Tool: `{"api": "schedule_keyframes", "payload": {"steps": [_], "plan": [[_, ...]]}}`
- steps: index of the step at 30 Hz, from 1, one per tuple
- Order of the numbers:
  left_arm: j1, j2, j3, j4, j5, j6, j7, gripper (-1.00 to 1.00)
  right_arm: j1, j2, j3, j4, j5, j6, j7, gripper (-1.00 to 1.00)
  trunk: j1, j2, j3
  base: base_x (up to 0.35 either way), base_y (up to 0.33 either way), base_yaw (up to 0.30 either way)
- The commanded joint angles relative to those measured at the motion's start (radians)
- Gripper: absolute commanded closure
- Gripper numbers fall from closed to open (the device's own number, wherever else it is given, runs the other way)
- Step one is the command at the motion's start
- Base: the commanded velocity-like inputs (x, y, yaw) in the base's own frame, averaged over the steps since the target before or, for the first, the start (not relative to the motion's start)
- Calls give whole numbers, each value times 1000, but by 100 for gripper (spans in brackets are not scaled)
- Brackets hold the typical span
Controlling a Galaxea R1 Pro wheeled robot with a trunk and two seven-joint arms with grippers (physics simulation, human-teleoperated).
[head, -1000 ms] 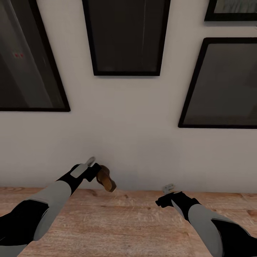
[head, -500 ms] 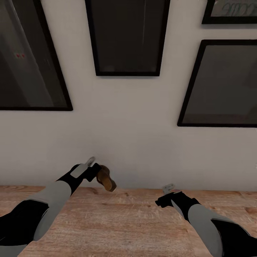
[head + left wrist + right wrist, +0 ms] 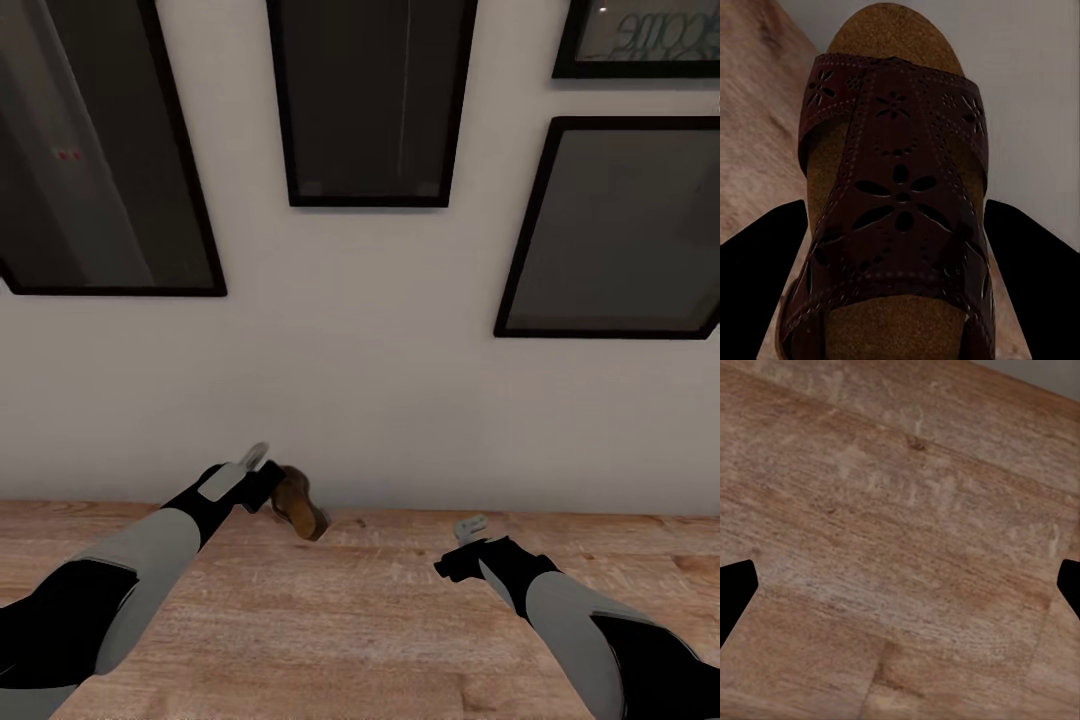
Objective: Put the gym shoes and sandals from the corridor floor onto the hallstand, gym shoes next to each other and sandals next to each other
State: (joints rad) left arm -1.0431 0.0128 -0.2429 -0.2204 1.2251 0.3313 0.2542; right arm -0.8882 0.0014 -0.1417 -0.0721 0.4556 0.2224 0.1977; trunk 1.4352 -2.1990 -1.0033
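Light wood-plank corridor floor (image 3: pixel 380 620) meets the wall (image 3: pixel 380 380).

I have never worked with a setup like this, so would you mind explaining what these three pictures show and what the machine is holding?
These are simulator renders from a wheeled robot with two arms. The large picture comes from a camera on its head, looking forward and down: you see both grey-and-black arms, a wood-plank floor, a pale wall and dark framed pictures hanging on it.

The other two pictures come from cameras near each gripper, looking along its fingers. The left gripper holds a brown sandal with a cut-out flower strap and tan insole; the black shapes at either side are the fingers. In the head view the sandal hangs off the floor, near the wall.

The right gripper is open and holds nothing; its camera looks down at bare floorboards.
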Motion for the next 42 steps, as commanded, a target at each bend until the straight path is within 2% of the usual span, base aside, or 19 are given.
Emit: {"api": "schedule_keyframes", "payload": {"steps": [1,2,4,5,8,12,15,17,18,19,22,25,26,28,31,36,38,39,42], "plan": [[0,0,0,-1,0,0,-3,100,0,0,0,0,0,0,0,-100,0,0,0,-28,8,0],[0,0,0,2,1,0,-35,100,0,0,0,0,0,0,0,-100,0,0,0,-9,3,0],[0,0,0,7,1,0,-59,100,0,0,-1,0,0,0,0,-100,0,0,0,-7,2,0],[0,-1,0,46,2,1,-149,100,0,-1,1,-3,2,1,-3,-100,0,0,0,-1,0,0],[0,-1,1,56,3,0,-161,100,0,-2,4,-7,8,0,-8,-100,0,0,0,0,0,0],[-1,-8,1,60,3,-5,-138,100,0,-3,31,-9,50,-2,-14,-100,0,0,0,0,0,0],[-1,-26,5,61,4,-22,-68,100,0,-3,59,-9,85,-4,-16,-100,0,0,0,0,0,0],[-1,-35,12,61,10,-66,11,100,0,-3,71,-9,99,-5,-17,-100,0,0,0,0,0,0],[0,-44,29,59,31,-179,162,100,0,-3,81,-10,111,-6,-17,-100,0,0,0,0,0,0],[-1,-51,38,56,49,-259,258,100,0,-3,84,-11,115,-6,-18,-100,0,0,0,0,0,0],[-1,-71,46,39,75,-340,361,100,0,-3,89,-20,119,-7,-18,-100,0,0,0,0,0,0],[-1,-96,50,14,92,-383,421,100,0,-2,92,-34,122,-8,-18,-100,0,0,0,0,0,0],[-1,-116,52,1,99,-399,449,100,0,-1,94,-46,126,-8,-19,-100,0,0,0,0,0,0],[0,-124,52,-4,102,-405,460,100,0,-1,95,-52,129,-9,-19,-100,0,0,0,0,0,0],[0,-143,55,-35,107,-416,483,100,0,7,119,-65,148,-41,-16,-100,0,0,0,0,0,0],[-1,-152,57,-92,110,-418,495,100,0,27,208,-34,173,-183,9,-100,0,0,0,0,0,0],[0,-155,56,-103,110,-419,497,100,0,31,249,-6,180,-217,20,-100,0,0,0,0,0,0],[0,-161,56,-109,111,-420,499,100,0,34,283,17,185,-239,27,-100,0,0,0,0,0,0],[0,-165,61,-117,113,-421,500,100,1,37,320,41,191,-263,35,-100,0,0,0,0,0,0]]}}
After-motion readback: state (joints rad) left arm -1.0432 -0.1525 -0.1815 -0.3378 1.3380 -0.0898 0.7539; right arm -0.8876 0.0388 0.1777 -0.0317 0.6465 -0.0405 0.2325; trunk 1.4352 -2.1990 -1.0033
